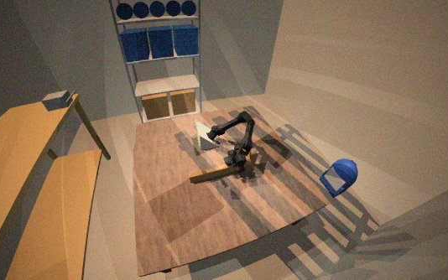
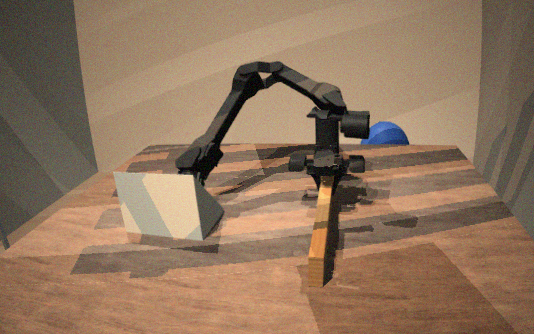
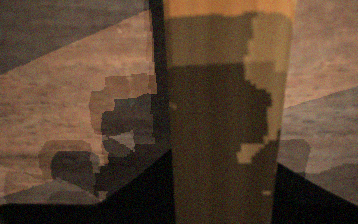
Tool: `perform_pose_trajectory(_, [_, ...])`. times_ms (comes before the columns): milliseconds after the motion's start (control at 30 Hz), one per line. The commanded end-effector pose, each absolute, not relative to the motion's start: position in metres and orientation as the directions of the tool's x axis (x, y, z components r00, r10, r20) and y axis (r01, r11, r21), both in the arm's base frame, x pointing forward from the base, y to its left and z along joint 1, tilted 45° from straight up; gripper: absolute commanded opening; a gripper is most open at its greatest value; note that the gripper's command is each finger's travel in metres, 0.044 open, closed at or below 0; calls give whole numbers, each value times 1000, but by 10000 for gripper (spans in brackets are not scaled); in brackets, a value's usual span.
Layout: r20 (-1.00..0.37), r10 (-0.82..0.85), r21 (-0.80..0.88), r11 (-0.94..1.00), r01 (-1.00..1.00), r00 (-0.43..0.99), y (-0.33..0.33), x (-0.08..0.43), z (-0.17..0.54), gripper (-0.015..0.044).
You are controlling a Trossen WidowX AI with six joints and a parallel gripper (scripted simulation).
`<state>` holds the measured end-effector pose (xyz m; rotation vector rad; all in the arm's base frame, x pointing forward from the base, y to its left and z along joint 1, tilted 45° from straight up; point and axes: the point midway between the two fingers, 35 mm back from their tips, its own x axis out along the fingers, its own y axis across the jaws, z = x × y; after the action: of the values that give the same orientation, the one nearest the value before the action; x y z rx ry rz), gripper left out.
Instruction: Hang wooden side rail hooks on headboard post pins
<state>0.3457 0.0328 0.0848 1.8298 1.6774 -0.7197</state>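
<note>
The wooden side rail [image 1: 212,173] [image 2: 321,225] [image 3: 220,115] is a long orange-brown bar. Its far end, toward the exterior camera, is low at the table and looks to rest on it. My gripper [image 1: 238,167] [image 2: 325,179] [image 3: 211,151] points down and is shut on the rail near its other end; in the wrist view the rail runs between the two dark fingers. A bit of orange wood [image 1: 252,158] shows just behind the gripper in the top view; I cannot tell if it is the headboard post. The steel hooks, the slot and the pins are hidden or too small to see.
A pale wedge-shaped block [image 1: 200,136] [image 2: 161,205] stands by the arm's base on the wooden table [image 1: 164,218] [image 2: 71,300]. The arm arches from there over to the rail. A blue rounded object [image 1: 345,173] [image 2: 385,134] is beyond the table's edge. Patchy shadows cross the table.
</note>
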Motion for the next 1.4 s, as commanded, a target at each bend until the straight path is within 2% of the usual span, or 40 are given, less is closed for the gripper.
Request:
perform_pose_trajectory(0, [-707, 702, 45, -77, 996, 86, 32, 348, 88, 0])
perform_pose_trajectory(1367, [-707, 702, 45, -77, 996, 86, 35, 348, 91, 0])
